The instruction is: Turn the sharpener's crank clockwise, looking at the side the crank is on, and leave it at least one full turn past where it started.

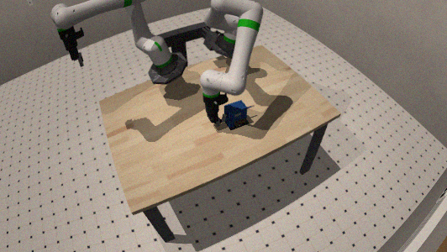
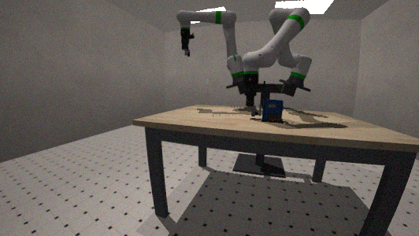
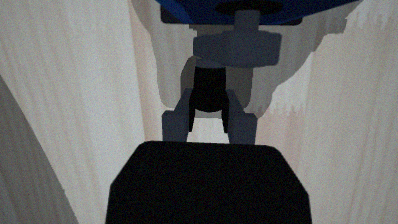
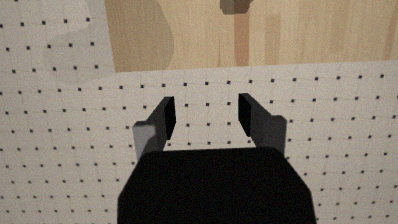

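Observation:
The blue sharpener [image 1: 235,114] [image 2: 272,110] [image 3: 185,11] stands upright on the table. Its grey crank arm [image 3: 237,49] is on the side facing my left gripper and shows close up in the left wrist view, running sideways from the hub to the handle. My left gripper [image 1: 218,122] [image 2: 256,112] [image 3: 208,102] is shut on the black crank handle [image 3: 209,86], low beside the sharpener. The fingers hide part of the handle. My right gripper [image 1: 81,62] [image 2: 187,53] [image 4: 206,108] is open and empty, high up and outside the table's edge.
The wooden table [image 1: 181,168] [image 2: 189,119] [image 4: 200,45] carries the sharpener near its middle. A thin rod [image 1: 250,107] sticks out of the sharpener's side away from my left gripper. Arm shadows fall across the table. The dark mounting frame [image 1: 186,32] stands behind it.

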You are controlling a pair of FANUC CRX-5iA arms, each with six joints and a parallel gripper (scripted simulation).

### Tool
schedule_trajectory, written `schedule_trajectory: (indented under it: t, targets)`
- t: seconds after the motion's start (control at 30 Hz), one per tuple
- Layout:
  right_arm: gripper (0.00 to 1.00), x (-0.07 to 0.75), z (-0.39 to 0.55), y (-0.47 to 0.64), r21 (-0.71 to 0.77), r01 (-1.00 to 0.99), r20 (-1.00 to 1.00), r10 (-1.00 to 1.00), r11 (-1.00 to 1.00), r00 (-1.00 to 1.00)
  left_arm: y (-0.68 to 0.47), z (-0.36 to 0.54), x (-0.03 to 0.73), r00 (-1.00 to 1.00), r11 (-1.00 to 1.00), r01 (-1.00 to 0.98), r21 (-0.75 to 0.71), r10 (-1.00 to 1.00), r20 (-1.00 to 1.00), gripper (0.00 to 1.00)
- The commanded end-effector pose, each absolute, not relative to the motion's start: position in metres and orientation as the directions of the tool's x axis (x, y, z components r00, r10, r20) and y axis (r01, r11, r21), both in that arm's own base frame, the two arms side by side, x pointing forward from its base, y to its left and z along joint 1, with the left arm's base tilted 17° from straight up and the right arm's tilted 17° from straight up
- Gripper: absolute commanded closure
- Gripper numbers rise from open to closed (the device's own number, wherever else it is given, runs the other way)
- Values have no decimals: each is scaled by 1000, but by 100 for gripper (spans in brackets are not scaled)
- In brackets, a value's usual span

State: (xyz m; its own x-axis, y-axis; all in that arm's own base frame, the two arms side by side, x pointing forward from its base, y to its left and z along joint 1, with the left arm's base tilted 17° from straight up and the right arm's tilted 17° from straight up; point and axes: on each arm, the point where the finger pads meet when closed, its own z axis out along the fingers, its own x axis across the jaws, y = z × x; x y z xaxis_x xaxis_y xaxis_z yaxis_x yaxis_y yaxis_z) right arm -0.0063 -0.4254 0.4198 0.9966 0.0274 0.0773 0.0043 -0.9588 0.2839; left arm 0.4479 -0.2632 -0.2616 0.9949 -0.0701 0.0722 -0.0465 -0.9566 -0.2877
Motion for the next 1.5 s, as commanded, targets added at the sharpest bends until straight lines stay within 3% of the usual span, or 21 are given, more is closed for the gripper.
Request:
schedule_trajectory:
  t: [0.0,1.47]
  targets:
    - [0,-7,421,-425,286,4,77,27,-958,997,-264,-260,445,995,-957,-46,-287,-70,73,100]
    - [0,-7,421,-425,286,4,77,27,-958,997,-272,-228,411,995,-957,-46,-287,-70,73,100]
